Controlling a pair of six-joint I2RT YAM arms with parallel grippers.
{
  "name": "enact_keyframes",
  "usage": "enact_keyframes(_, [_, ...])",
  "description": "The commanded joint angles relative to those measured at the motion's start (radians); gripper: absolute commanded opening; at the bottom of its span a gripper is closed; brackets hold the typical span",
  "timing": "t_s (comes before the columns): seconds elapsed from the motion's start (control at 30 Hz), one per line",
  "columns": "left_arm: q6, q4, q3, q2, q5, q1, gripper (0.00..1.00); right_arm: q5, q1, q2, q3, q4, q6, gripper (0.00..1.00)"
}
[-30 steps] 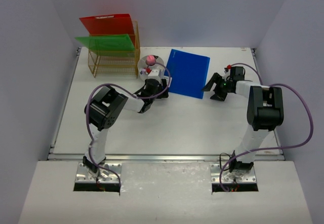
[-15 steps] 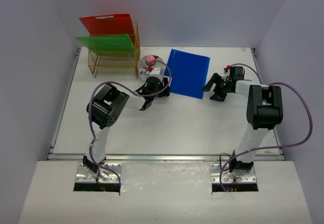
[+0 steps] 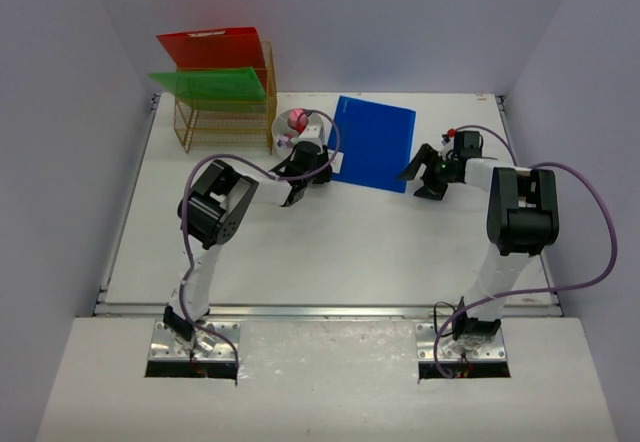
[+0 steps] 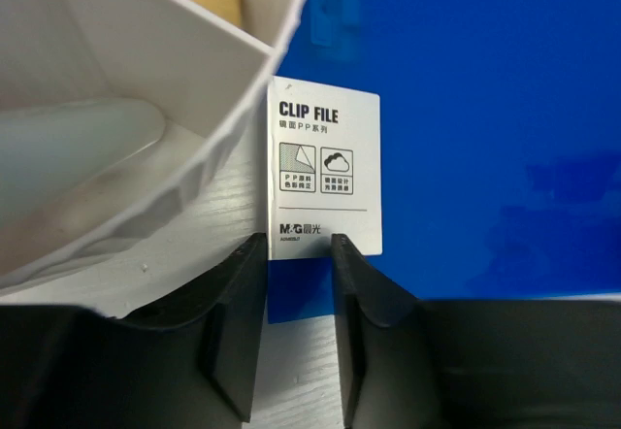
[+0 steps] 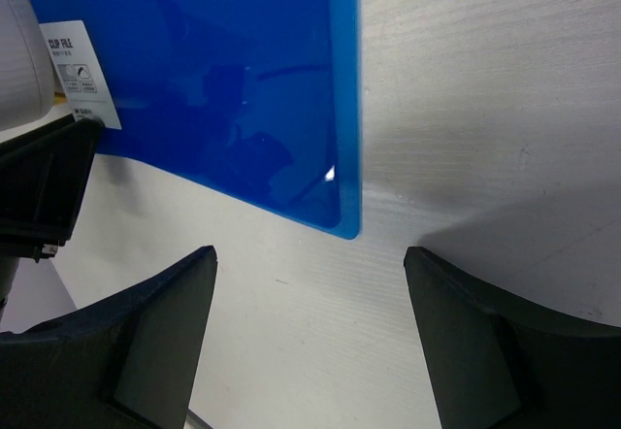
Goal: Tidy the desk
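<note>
Grasping step: left claw (image 4: 296, 249), narrowly apart, meets the file (image 4: 485, 109) near the desk's (image 3: 350, 247) far edge; right claw (image 5: 309, 259) gapes. Next: pinch.

Clip file (image 4: 485, 138) edge behind left tool (image 4: 297, 245)

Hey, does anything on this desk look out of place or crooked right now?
Yes. The blue clip file lies flat on the desk, turned askew to its edges, while the red folder and green folder sit up on the gold wire rack in the far left corner.
</note>
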Motion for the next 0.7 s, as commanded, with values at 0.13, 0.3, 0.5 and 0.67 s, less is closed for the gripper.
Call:
enact_keyframes(0.13, [0.057,0.003,-0.020,-0.018,0.028,-0.016,0.00,0.003,-0.005,-0.004,0.026,-0.005,-0.004,0.79])
enact_keyframes(0.3, [0.068,0.018,-0.139,-0.144,0.028,-0.022,0.00,-0.017,-0.005,-0.050,-0.013,-0.025,-0.029,0.79])
enact_keyframes(0.5, [0.105,-0.026,-0.323,-0.378,0.058,-0.023,0.00,-0.082,-0.012,-0.209,-0.014,-0.067,-0.175,0.83])
enact_keyframes(0.67, [0.186,-0.045,-0.460,-0.569,0.104,-0.028,0.00,-0.316,-0.040,-0.312,0.034,-0.120,-0.439,0.87])
